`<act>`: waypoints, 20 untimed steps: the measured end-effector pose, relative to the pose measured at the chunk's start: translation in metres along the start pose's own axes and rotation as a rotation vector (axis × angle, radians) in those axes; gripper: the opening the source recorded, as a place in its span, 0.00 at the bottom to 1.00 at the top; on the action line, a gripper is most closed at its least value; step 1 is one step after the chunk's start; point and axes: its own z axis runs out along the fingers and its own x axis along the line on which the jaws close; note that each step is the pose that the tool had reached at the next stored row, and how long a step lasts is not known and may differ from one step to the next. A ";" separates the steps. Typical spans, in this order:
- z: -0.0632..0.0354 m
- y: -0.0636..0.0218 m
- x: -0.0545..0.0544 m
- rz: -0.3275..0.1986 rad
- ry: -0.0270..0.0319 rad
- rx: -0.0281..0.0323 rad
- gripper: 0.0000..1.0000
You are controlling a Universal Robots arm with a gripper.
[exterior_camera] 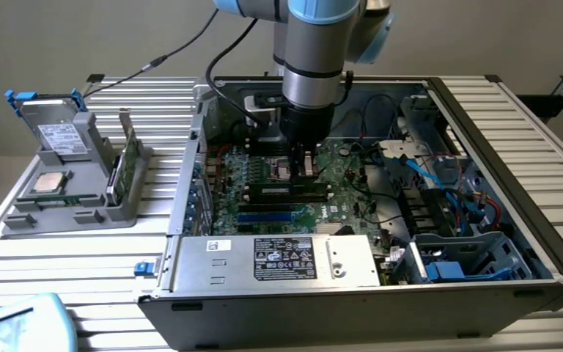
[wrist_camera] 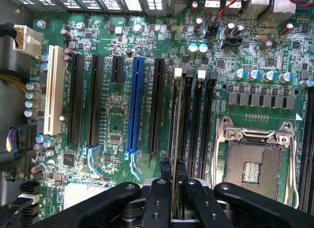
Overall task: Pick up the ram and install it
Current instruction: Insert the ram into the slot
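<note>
the gripper (exterior_camera: 301, 163) reaches down into the open computer case (exterior_camera: 556, 271), which lies on its side on the slatted table (exterior_camera: 67, 257) so that the motherboard (exterior_camera: 350, 176) faces up to the arm. in the wrist view the gripper (wrist_camera: 174, 176) is narrow, its two fingers (wrist_camera: 166, 173) pressed on the ram (wrist_camera: 176, 125). the ram is seen from its thin edge, as a long pale line running away from the fingers. it is held upright and parallel to the black memory slots (wrist_camera: 196, 125), just beside the empty cpu socket (wrist_camera: 255, 159). i think this is because the stick can enter a slot only when its long edge lies exactly along it. the ram lies over the slot of the row that is nearest to the blue expansion slot (wrist_camera: 135, 105). if it already touches the slot or hangs just above it, i cannot tell. the white latches (wrist_camera: 201, 74) at the far ends of the slots seem to stand open. on the exterior view's left, well apart from the case, a grey fixture (exterior_camera: 76, 213) on the table holds a square cpu chip (exterior_camera: 49, 183).
</note>
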 end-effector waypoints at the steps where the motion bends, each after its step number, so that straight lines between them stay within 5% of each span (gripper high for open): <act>1: 0.0000 0.0000 0.000 0.000 0.0000 0.0000 0.14; 11: 0.0000 -0.0001 0.000 0.001 0.0123 -0.0008 0.14; 20: 0.0001 -0.0001 0.000 0.001 0.0139 0.0046 0.14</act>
